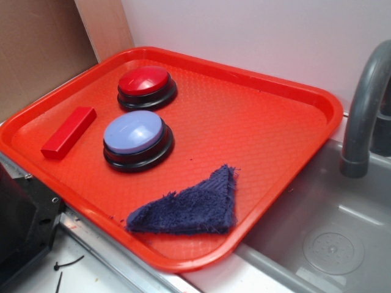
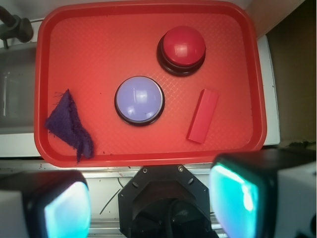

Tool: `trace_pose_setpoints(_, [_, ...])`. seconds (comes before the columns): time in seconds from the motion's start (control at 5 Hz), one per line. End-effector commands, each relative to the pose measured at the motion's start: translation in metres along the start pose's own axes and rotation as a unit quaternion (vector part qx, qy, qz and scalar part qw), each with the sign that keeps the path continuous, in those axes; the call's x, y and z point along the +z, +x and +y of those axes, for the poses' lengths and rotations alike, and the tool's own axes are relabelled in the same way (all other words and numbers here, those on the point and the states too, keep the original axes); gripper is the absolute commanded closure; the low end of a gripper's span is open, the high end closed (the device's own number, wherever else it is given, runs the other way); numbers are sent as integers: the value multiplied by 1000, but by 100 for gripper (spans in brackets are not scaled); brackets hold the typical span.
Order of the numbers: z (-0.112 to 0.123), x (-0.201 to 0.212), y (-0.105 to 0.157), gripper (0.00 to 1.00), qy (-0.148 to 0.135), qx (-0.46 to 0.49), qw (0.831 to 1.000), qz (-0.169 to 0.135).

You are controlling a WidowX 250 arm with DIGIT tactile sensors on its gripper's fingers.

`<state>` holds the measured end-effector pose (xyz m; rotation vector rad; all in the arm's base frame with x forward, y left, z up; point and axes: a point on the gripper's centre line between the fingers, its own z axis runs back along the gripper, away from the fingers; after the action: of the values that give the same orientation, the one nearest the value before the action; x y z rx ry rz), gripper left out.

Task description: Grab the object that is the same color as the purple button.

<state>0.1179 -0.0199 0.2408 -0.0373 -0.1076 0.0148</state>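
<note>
End effector (image 2: 148, 203) hangs back off the red tray's (image 2: 148, 20) near edge, fingers spread wide, gripping nothing. On the tray, the purple button (image 2: 139, 99) sits mid-tray; the folded purple cloth (image 2: 69, 126) lies apart near the sink-side edge. Red button (image 2: 182, 48) and red block (image 2: 203, 115) flank the far side.

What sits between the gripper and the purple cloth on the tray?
Nothing visible does. The purple cloth lies flat near the tray's front corner, apart from the purple button, red button and red block. The gripper is open, high above the tray's near edge.
</note>
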Motion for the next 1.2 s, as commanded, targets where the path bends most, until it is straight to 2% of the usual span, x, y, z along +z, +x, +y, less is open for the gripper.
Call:
trace_pose_setpoints(0.0, [0,0,0,0,0,0,1000,0])
trace_pose_setpoints(0.2, [-6,-6,2,0,5,-33,999,-7])
trace_pose_setpoints(0.4, [-23,-22,5,0,14,-58,998,-25])
trace_pose_setpoints(0.6, [-36,-40,5,0,7,-32,999,-43])
trace_pose_setpoints(1.0, [-72,-106,11,0,35,-13,998,-43])
